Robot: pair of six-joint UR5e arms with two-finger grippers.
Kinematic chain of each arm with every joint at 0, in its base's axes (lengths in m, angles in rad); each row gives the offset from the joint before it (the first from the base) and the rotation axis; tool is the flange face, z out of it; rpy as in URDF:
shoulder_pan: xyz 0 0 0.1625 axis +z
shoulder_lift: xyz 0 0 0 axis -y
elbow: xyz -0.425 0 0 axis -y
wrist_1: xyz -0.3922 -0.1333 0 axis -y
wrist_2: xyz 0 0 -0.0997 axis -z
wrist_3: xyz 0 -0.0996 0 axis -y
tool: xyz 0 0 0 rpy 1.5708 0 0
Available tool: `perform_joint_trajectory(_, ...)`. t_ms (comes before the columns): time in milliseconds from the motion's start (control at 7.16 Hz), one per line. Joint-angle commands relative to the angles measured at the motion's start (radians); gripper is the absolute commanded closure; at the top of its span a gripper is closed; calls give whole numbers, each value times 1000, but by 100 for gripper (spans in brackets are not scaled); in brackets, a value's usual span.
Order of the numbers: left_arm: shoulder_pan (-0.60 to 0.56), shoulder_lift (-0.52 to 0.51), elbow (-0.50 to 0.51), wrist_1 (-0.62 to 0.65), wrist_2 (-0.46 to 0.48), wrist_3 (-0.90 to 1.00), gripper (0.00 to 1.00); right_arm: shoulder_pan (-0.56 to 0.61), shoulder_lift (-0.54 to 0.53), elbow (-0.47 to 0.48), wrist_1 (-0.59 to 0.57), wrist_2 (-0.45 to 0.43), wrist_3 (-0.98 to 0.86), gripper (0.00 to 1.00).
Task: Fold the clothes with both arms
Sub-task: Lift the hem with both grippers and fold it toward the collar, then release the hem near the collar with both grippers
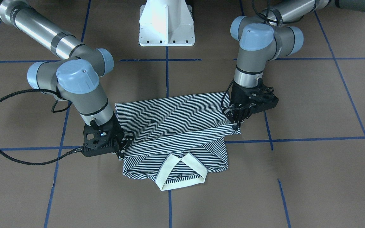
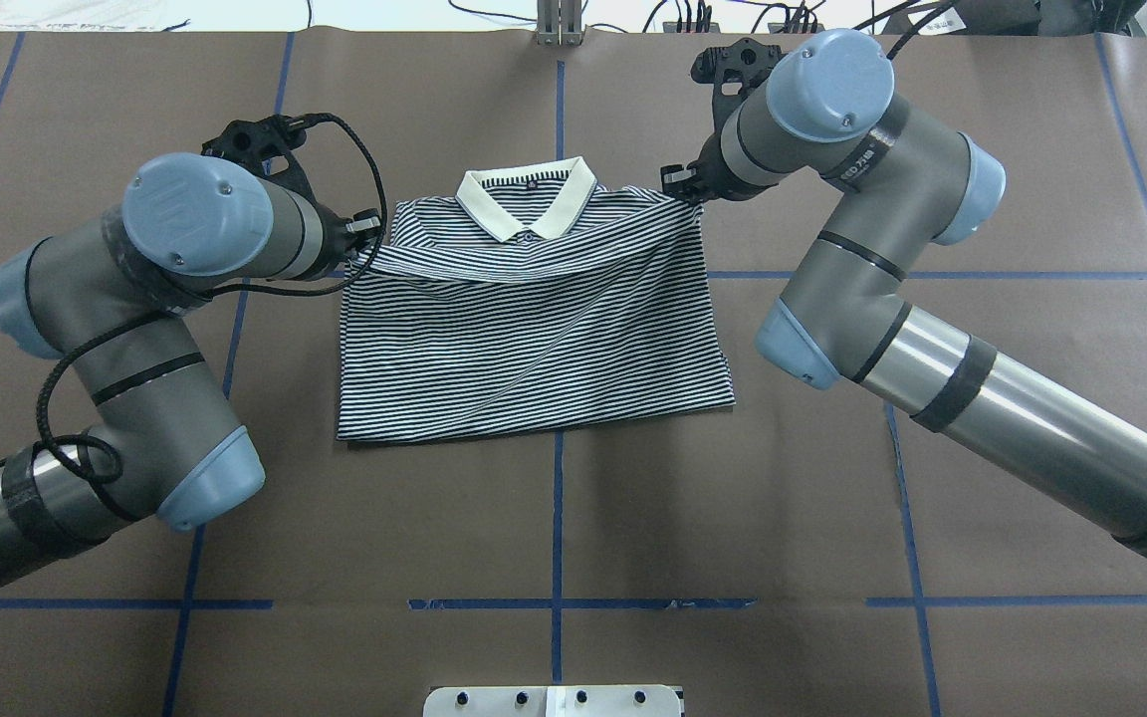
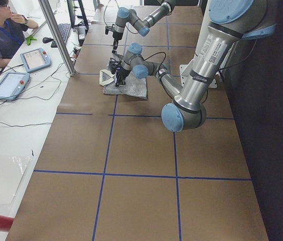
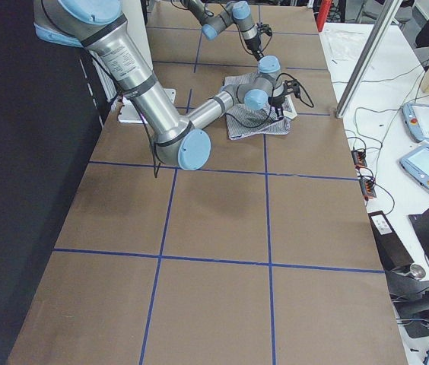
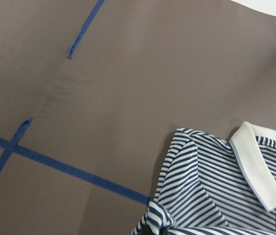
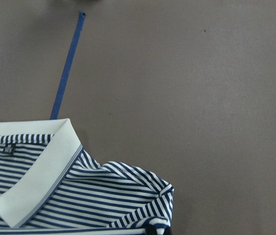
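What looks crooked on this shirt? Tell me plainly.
On the shirt, the folded-over layer sits askew: its edge slants across the chest, reaching nearer the collar at the right tool than at the left tool.

Open counter (image 2: 554,518) lies between the polo shirt's (image 2: 534,339) folded edge and the pedestal base (image 2: 554,700), and beyond its collar. Left arm (image 2: 155,368) and right arm (image 2: 872,289) block both sleeve sides.
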Motion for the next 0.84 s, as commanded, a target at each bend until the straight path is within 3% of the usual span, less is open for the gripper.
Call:
perform_joint_trajectory(0,-21,-13,132,-123,1,1,100,25,53,-117,59,0,-1,100)
perform_joint_trajectory(699,-22,-28,149,-134,0,-1,100,34,59,-148,59,0,1,100)
